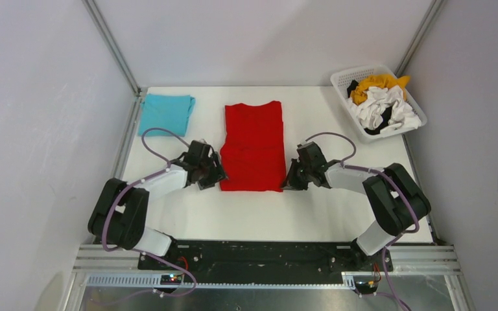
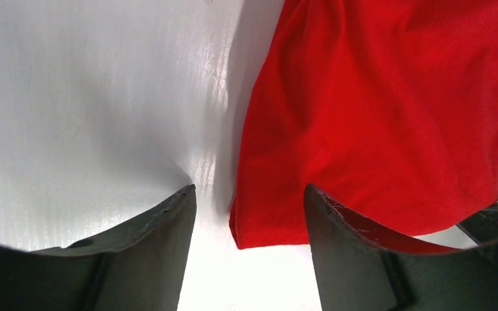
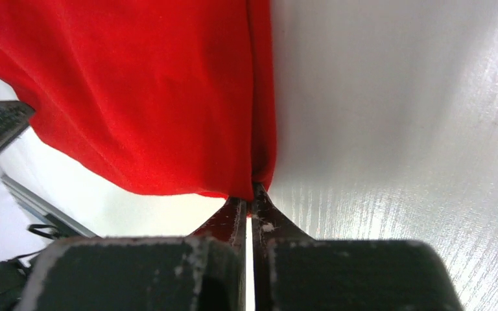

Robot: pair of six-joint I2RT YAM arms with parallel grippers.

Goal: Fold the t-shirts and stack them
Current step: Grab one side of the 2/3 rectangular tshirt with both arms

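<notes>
We see blue shirt point(image 1: 166, 113) folded; red shirt point(image 1: 254, 148) half-folded w/ right gripper point(image 1: 289, 183) pinching its corner, left gripper point(image 1: 217, 178) spread; other shirts point(image 1: 389, 107) in basket point(image 1: 341, 79) left to do.

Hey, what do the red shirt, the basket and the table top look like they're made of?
Red shirt: soft matte knit cloth, likely cotton; it creases and drapes. Basket: white moulded plastic, judging by its stiff lattice walls. Table top: smooth white sheet, faintly glossy with fine ribbing; perhaps plastic or laminate.
</notes>
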